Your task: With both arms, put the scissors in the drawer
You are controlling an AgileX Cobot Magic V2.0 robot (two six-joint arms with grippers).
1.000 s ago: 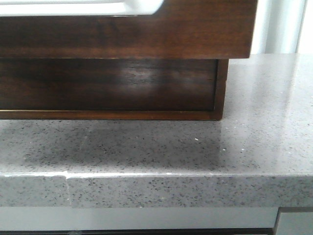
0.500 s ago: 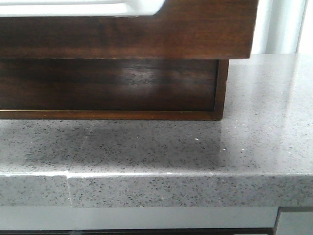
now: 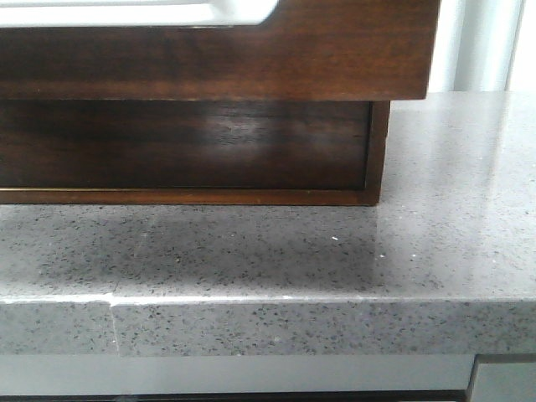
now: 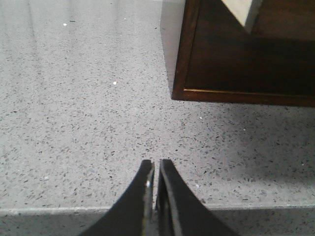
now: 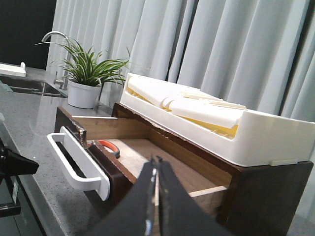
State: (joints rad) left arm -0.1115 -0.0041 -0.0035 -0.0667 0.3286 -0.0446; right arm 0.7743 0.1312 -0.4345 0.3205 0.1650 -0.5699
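The drawer (image 5: 118, 182) stands pulled out of the wooden chest, its dark brown front carrying a white handle (image 5: 74, 164). The scissors (image 5: 109, 146) lie inside it near the front; only an orange-lined handle loop shows. My right gripper (image 5: 156, 158) is shut and empty, held above and outside the open drawer. My left gripper (image 4: 156, 162) is shut and empty, low over the speckled grey counter near the chest's bottom corner (image 4: 179, 91). In the front view the drawer front (image 3: 335, 59) overhangs the chest's lower part (image 3: 209, 142); neither gripper shows there.
A white tray (image 5: 221, 123) of pale flat pieces sits on top of the chest. A potted plant (image 5: 86, 73) and a tap (image 5: 51, 35) with a sink stand beyond. The counter's front edge (image 3: 268, 297) runs just under the chest. A black arm part (image 5: 12, 162) shows at the counter's edge.
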